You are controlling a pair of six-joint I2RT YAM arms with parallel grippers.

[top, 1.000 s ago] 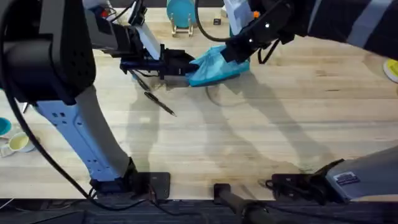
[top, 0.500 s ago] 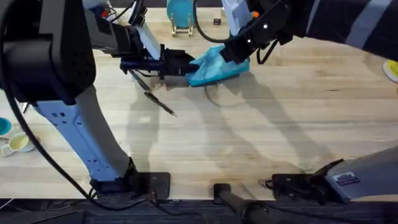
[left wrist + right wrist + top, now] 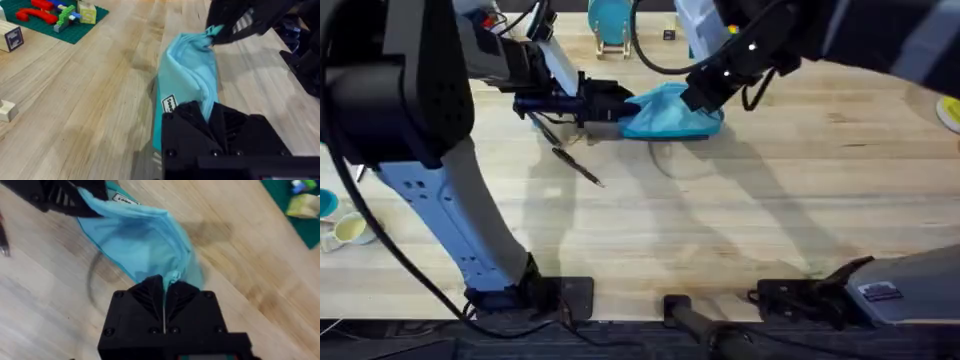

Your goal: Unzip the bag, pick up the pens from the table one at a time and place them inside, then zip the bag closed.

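The light blue bag (image 3: 670,112) is held above the table (image 3: 740,220) at the back middle, stretched between both arms. My left gripper (image 3: 618,108) is shut on its left end; the left wrist view shows the bag (image 3: 187,75) running away from the left gripper (image 3: 206,114). My right gripper (image 3: 705,92) is shut on the bag's right end, where the fabric (image 3: 142,235) bunches into the closed jaws of the right gripper (image 3: 165,287). I cannot tell whether it holds the zipper pull. One dark pen (image 3: 577,166) lies in front of the left gripper. Another pen (image 3: 546,130) lies partly under that arm.
A round blue disc on a wooden stand (image 3: 610,22) is behind the bag. Cups (image 3: 345,230) sit at the left edge. A green brick plate with toys (image 3: 55,17) lies off to one side. Bare wood spreads in front of the bag.
My right gripper has moved slightly right and down with the bag's end, so the bag is now flatter and more stretched. The left gripper and the pens have not moved.
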